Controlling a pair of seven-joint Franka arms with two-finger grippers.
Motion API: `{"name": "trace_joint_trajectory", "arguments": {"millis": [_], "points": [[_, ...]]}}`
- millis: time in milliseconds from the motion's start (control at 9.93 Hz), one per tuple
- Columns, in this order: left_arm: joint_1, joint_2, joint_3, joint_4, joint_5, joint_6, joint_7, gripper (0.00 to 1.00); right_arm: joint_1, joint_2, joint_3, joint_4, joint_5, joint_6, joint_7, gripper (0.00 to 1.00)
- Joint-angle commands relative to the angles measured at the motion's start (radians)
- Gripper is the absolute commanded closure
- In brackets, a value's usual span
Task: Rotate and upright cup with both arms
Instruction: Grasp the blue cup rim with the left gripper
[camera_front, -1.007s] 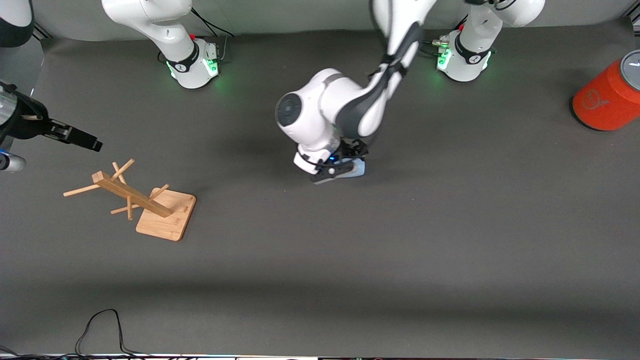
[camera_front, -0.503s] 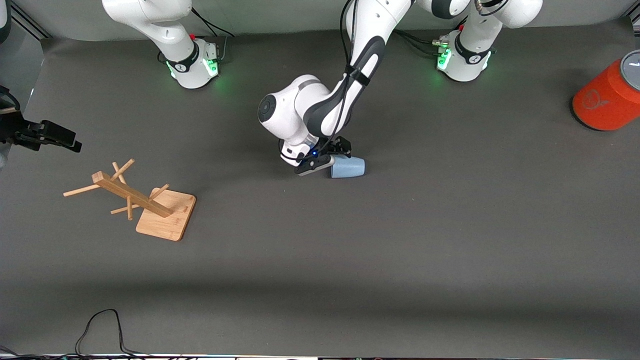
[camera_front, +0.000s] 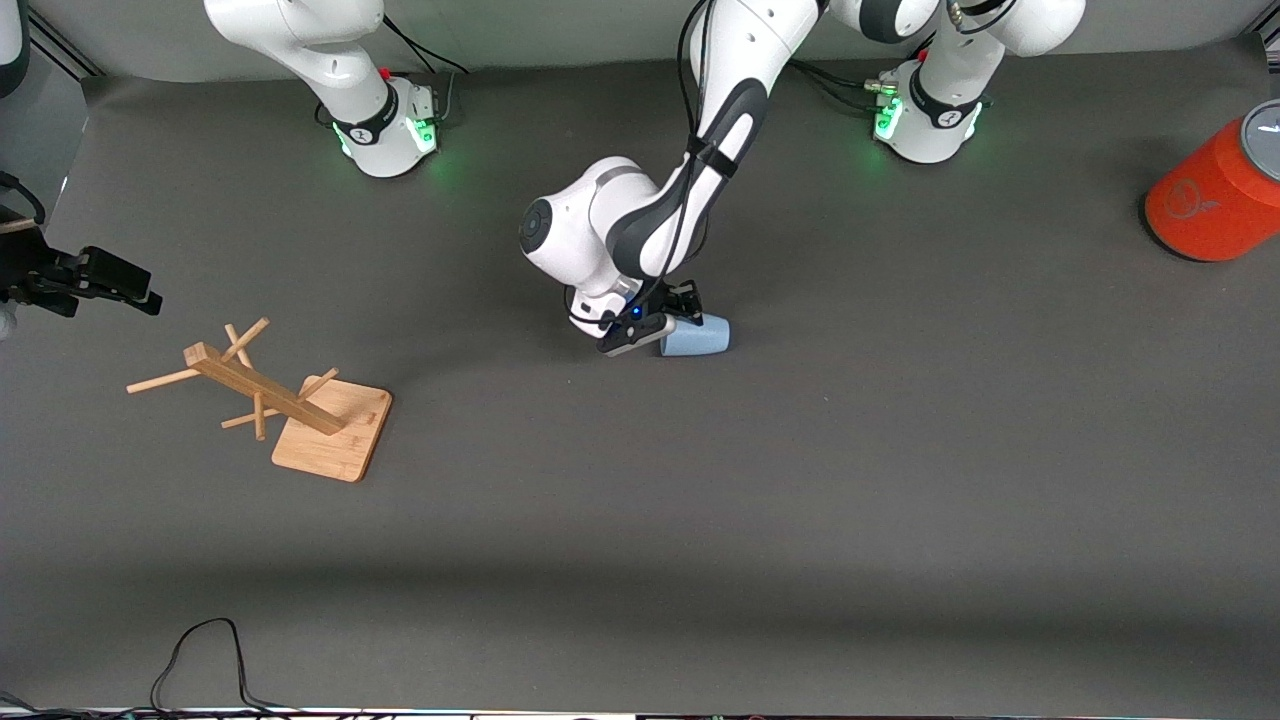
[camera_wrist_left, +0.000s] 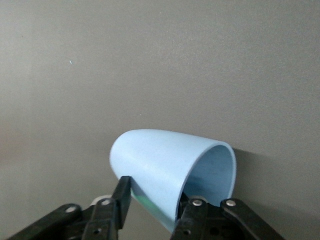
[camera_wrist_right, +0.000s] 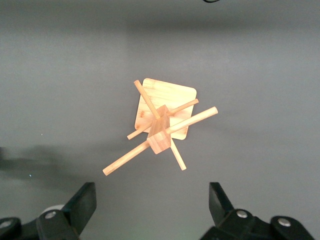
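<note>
Since half a second ago the left arm has barely shifted, its hand (camera_front: 672, 318) staying down at the cup (camera_front: 697, 337), while the right hand (camera_front: 112, 283) has hardly moved at the right arm's end of the counter (camera_front: 800, 500).

That cup lies on its side on the counter, about midway between the two arms' bases and nearer to the front camera than both. In the left wrist view the cup (camera_wrist_left: 172, 172) shows its open mouth, and the left hand (camera_wrist_left: 152, 205) has one finger (camera_wrist_left: 121, 192) against the outer wall and the other at the rim, still closing on the wall.

Toward the right arm's end from the cup stands a wooden rack (camera_front: 300, 410) with pegs. The right hand (camera_wrist_right: 150, 205) hangs over the rack (camera_wrist_right: 162, 122), its fingers spread wide and holding nothing.

An orange cylinder (camera_front: 1215, 195) sits well apart from the cup, at the left arm's end.
</note>
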Motion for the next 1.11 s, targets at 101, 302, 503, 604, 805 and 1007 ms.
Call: {"name": "trace_joint_trajectory", "arguments": {"millis": [101,302,503,604,805,1007], "points": [[-0.006,-0.007,0.007,0.034,0.003,-0.047,0.0,1.0,-0.001,-0.02,0.008,-0.015,-0.007,0.012,-0.023,0.0],[0.04,-0.037,0.005,0.035,-0.047,-0.059,0.084,1.0,0.005,-0.02,0.011,-0.014,-0.01,0.012,-0.023,0.0],[0.116,-0.078,0.008,0.034,-0.153,-0.056,0.235,1.0,0.005,-0.018,0.011,-0.013,-0.013,0.014,-0.025,0.0],[0.168,-0.101,0.008,0.032,-0.211,-0.058,0.322,1.0,0.003,-0.016,0.009,-0.011,-0.01,0.014,-0.025,0.0],[0.269,-0.153,0.007,-0.003,-0.352,-0.07,0.562,1.0,0.002,-0.015,0.006,-0.008,-0.01,0.003,-0.025,0.0],[0.304,-0.199,0.008,-0.117,-0.495,-0.006,0.682,1.0,0.002,-0.006,0.005,0.005,-0.004,0.003,-0.023,0.0]]}}
